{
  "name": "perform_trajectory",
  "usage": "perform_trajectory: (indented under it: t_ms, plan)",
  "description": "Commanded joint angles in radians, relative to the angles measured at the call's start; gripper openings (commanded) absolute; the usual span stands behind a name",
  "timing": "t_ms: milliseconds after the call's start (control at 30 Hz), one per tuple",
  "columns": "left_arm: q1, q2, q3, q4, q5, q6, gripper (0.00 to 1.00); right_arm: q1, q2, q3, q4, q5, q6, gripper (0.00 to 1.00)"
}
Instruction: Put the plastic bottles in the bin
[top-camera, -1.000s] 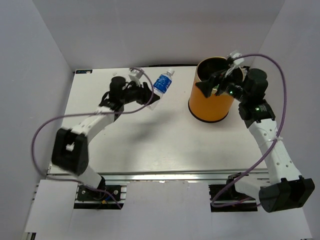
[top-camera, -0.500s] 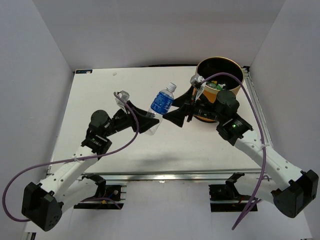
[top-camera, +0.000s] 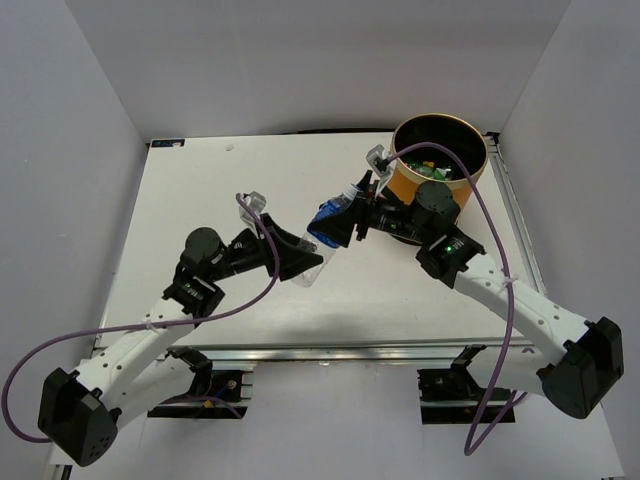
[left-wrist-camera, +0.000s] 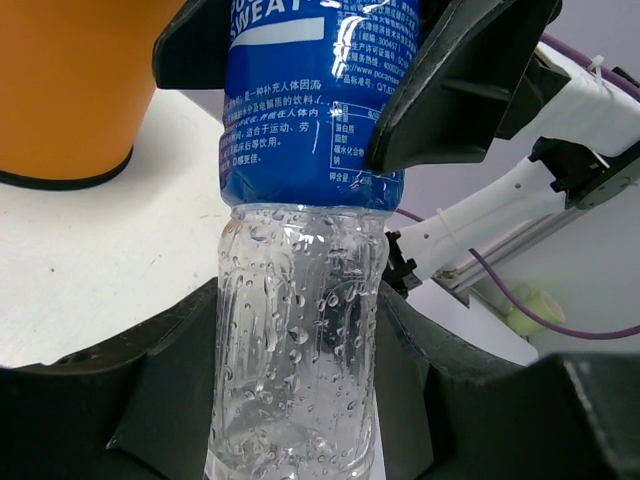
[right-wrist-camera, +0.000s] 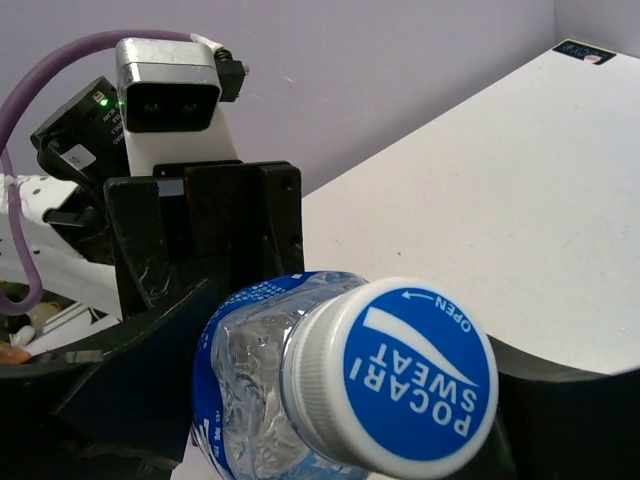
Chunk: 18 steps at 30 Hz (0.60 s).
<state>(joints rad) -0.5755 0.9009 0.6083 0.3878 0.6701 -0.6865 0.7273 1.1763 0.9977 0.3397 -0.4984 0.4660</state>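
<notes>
Table (top-camera: 190, 190): white, fills the middle of the top view.

Bin (top-camera: 441, 117): orange, black inside, stands upright at the upper right of the table. Green and pale items (top-camera: 432, 170) lie in it, too small to name. In the left wrist view its orange wall (left-wrist-camera: 70, 80) fills the upper left corner.

Left arm (top-camera: 150, 335): reaches from lower left toward frame centre. Right arm (top-camera: 510, 300): comes in from lower right, wrist just in front of the bin.

Bottle (top-camera: 322, 232): centre of the top view, off the table, between the two wrists, left of the bin and outside it. It is tilted, cap toward the bin, base toward lower left. Clear lower body with droplets inside, blue label above (left-wrist-camera: 300, 250).

Left gripper (top-camera: 300, 262): clamped on the clear lower half; fingers (left-wrist-camera: 160, 390) hug both sides at the bottom of its wrist view.

Right gripper (top-camera: 345, 217): closed round the label; its fingers (left-wrist-camera: 460, 90) lie against both label edges at the top of the left wrist view.

Cap (right-wrist-camera: 410, 375): white, blue "POCARI SWEAT" top, lower centre of the right wrist view, pointing at that camera.
</notes>
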Motion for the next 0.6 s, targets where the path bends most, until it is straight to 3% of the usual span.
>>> perform_trajectory:
  t_ms: [0,33,67,100,333,400,467,500,567]
  plan:
    - [-0.006,-0.028,0.074,-0.101,-0.061,0.036,0.55,0.017,-0.036,0.03,0.016,0.085,-0.033,0.15]
    - [-0.006,-0.034,0.088,-0.15,-0.096,0.045,0.74,0.017,-0.058,0.035,-0.001,0.105,-0.049,0.12]
    - [-0.006,-0.045,0.115,-0.177,-0.119,0.054,0.92,0.015,-0.069,0.036,-0.019,0.127,-0.073,0.0]
    - [-0.006,-0.052,0.129,-0.234,-0.144,0.077,0.98,0.017,-0.093,0.044,-0.057,0.177,-0.085,0.0]
    - [-0.006,-0.076,0.266,-0.516,-0.43,0.151,0.98,-0.018,-0.142,0.234,-0.402,0.612,-0.294,0.0]
    - [-0.006,-0.091,0.278,-0.556,-0.526,0.159,0.98,-0.043,-0.141,0.321,-0.445,0.723,-0.335,0.0]
    - [-0.006,-0.102,0.278,-0.572,-0.569,0.171,0.98,-0.071,-0.132,0.408,-0.472,0.828,-0.417,0.0]
    - [-0.006,-0.108,0.277,-0.576,-0.598,0.173,0.98,-0.077,-0.116,0.433,-0.466,0.953,-0.447,0.0]
    - [-0.006,-0.122,0.274,-0.587,-0.615,0.177,0.98,-0.112,-0.089,0.487,-0.467,1.027,-0.548,0.0]
